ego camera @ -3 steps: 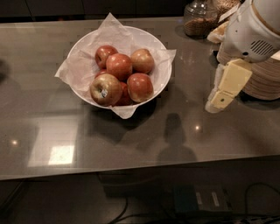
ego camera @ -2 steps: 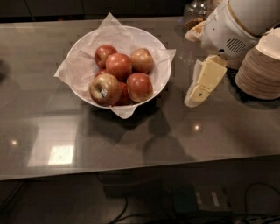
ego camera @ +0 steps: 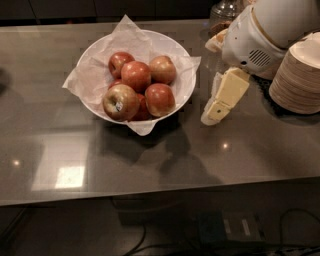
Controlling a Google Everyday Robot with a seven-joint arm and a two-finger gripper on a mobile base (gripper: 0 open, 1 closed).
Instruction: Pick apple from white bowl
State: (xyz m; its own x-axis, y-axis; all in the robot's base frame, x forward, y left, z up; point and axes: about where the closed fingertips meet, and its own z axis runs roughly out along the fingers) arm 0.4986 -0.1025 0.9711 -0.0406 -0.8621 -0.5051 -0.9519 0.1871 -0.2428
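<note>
The white bowl (ego camera: 95,55), lined with crumpled white paper, sits on the dark counter at centre left and holds several apples. The deep red apple (ego camera: 160,99) lies at the bowl's front right. A yellowish-red apple with a small sticker (ego camera: 120,101) lies at the front left, and a paler orange-yellow apple (ego camera: 162,69) at the back right. Two more red apples (ego camera: 136,75) lie in the middle and at the back. My gripper (ego camera: 210,119) hangs from the white arm just to the right of the bowl, tip well above the counter, apart from the rim and holding nothing.
A stack of beige disposable bowls (ego camera: 300,75) stands at the right edge, behind the arm. A glass jar (ego camera: 225,12) stands at the back right. The grey counter (ego camera: 150,160) reaches to the front edge, with cables below it.
My arm and gripper have moved left from beside the stack of beige bowls to just right of the white bowl. The apples and the bowl have not moved.
</note>
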